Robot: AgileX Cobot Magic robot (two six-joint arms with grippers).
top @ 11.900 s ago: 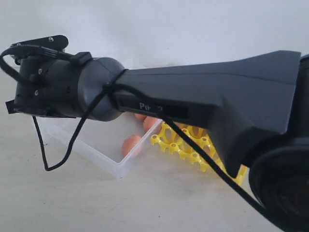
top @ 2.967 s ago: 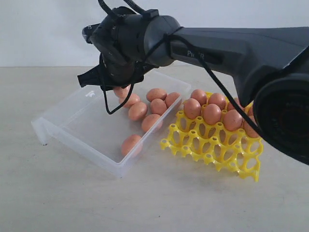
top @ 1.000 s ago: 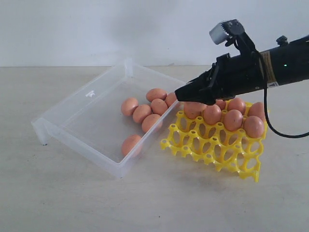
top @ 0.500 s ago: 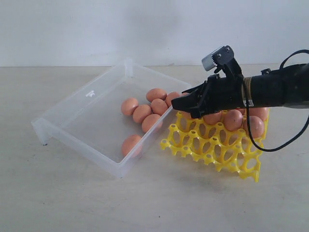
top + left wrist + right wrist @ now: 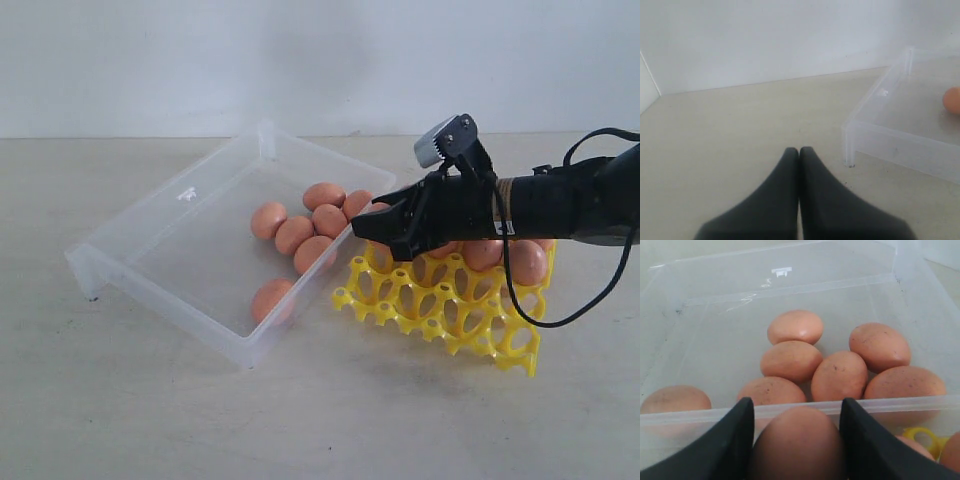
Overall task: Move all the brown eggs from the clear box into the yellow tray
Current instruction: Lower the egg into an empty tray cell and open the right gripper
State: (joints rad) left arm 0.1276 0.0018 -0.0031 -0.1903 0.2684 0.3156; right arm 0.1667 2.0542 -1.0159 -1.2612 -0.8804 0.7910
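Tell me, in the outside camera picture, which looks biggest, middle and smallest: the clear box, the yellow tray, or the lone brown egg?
1. clear box, clearly the largest.
2. yellow tray, smaller, though the right arm hides part of it.
3. lone brown egg near the box's front wall, smallest by far.

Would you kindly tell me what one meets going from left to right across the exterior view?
The clear box → the loose brown eggs in it → the right end effector, gripping one egg → the yellow tray.
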